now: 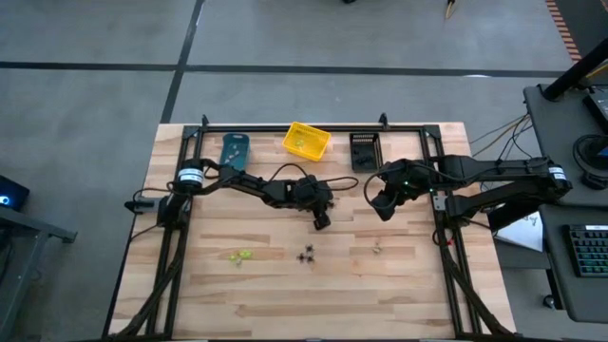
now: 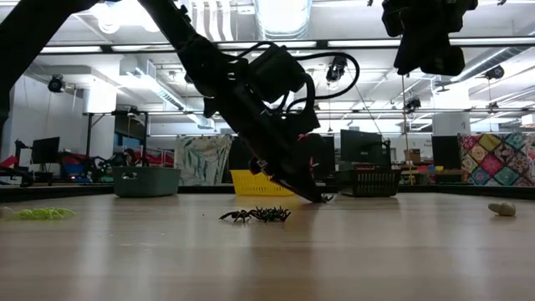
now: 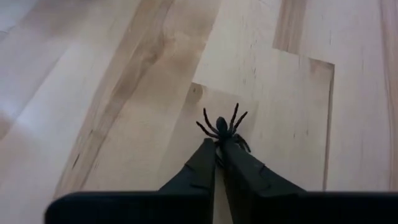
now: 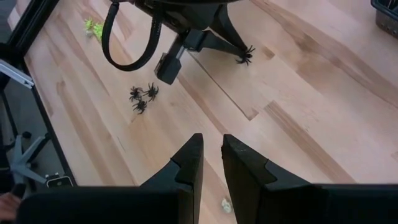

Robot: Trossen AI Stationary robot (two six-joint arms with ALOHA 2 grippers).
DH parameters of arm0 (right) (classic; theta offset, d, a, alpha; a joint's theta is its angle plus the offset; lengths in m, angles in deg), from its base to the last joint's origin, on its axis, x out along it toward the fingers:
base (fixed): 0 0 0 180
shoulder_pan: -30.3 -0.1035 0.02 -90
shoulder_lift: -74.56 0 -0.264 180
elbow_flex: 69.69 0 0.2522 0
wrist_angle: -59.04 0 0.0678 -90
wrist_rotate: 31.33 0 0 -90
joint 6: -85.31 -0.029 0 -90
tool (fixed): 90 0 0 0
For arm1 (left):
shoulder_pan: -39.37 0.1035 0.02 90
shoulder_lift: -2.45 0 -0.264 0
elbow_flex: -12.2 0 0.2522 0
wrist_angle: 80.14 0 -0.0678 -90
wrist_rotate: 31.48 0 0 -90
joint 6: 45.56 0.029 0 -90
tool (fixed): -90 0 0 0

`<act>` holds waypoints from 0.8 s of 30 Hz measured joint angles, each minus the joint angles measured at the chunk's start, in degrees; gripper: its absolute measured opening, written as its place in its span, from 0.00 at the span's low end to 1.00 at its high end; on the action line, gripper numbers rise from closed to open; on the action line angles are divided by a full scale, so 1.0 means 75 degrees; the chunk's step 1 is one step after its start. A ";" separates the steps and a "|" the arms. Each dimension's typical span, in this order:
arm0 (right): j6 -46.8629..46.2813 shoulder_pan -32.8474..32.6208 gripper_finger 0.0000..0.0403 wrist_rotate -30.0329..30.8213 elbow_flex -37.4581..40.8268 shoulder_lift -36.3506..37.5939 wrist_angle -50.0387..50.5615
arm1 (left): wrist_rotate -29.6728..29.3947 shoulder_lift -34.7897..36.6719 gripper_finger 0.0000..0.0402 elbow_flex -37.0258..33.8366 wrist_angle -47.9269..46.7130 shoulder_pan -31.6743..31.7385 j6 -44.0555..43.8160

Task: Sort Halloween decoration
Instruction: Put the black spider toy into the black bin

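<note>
My left gripper (image 3: 219, 148) is down at the table's middle, shut on a small black spider (image 3: 222, 126), which also shows in the right wrist view (image 4: 244, 55). A cluster of black spiders (image 1: 307, 254) lies on the wood nearer the front edge. A yellow-green decoration (image 1: 239, 256) lies to its left and a pale one (image 1: 377, 249) to its right. My right gripper (image 4: 211, 155) hangs high above the table's right half, slightly open, with nothing between its fingers. My left gripper pinches the black spider's rear end (image 3: 220, 140) between its two fingertips. Its body and front legs stick out beyond the tips. The fingers slant down from the table's far left side (image 2: 320, 199). The spider lies flat on the wood.
Three bins stand along the far edge: a teal one (image 1: 234, 149), a yellow one (image 1: 307, 141) and a black one (image 1: 365, 150). A black metal frame (image 1: 190, 142) runs around the table's sides and back. Bare wood lies along the near edge.
</note>
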 joint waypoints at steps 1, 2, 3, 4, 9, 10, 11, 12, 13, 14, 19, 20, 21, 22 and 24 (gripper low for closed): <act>0.0006 0.0000 0.13 0.0003 0.0000 0.0000 -0.0002 | 0.0000 0.0000 0.01 0.0018 -0.0007 0.0000 0.0003; 0.0017 0.0000 0.13 0.0006 0.0000 0.0000 -0.0002 | 0.0000 0.0000 0.01 0.0027 -0.0003 0.0000 0.0011; 0.0062 0.0000 0.13 0.0008 0.0000 0.0000 -0.0003 | 0.0002 0.0002 0.01 0.0040 -0.0003 0.0000 0.0020; 0.0090 0.0000 0.13 0.0012 0.0000 0.0000 -0.0003 | 0.0018 0.0007 0.00 0.0050 -0.0003 0.0000 0.0020; 0.0188 0.0003 0.13 0.0013 0.0003 0.0000 -0.0006 | 0.0119 0.0136 0.00 0.0051 -0.0073 -0.0018 0.0026; 0.0195 0.0002 0.13 0.0015 0.0003 0.0000 -0.0007 | 0.0119 0.0189 0.00 0.0048 -0.0059 -0.0023 0.0029; 0.0204 0.0003 0.13 0.0015 0.0003 0.0000 -0.0009 | 0.0117 0.0271 0.00 0.0048 -0.0044 -0.0032 0.0060; 0.0226 0.0002 0.13 0.0015 0.0003 0.0000 -0.0011 | 0.0117 0.0341 0.00 0.0048 -0.0026 -0.0037 0.0147; 0.0263 0.0001 0.13 0.0022 0.0003 0.0000 -0.0014 | 0.0112 0.0419 0.00 0.0051 0.0017 -0.0050 0.0250; 0.0283 0.0001 0.13 0.0054 0.0003 0.0000 -0.0031 | 0.0109 0.0489 0.00 0.0051 0.0006 -0.0060 0.0359; 0.0297 0.0003 0.13 0.0192 0.0003 0.0000 -0.0064 | 0.0090 0.0816 0.00 0.0051 0.0003 -0.0076 0.0648; 0.0294 0.0003 0.13 0.0195 0.0003 0.0000 -0.0066 | 0.0085 0.0869 0.00 0.0051 0.0008 -0.0076 0.0661; 0.0294 0.0003 0.13 0.0193 0.0003 0.0000 -0.0067 | 0.0085 0.0935 0.00 0.0051 0.0021 -0.0076 0.0689; 0.0291 0.0003 0.13 0.0195 0.0003 0.0000 -0.0072 | 0.0085 0.0987 0.00 0.0051 0.0014 -0.0076 0.0736; 0.0291 0.0003 0.13 0.0195 0.0003 0.0000 -0.0102 | 0.0081 0.1104 0.00 0.0051 0.0005 -0.0091 0.0857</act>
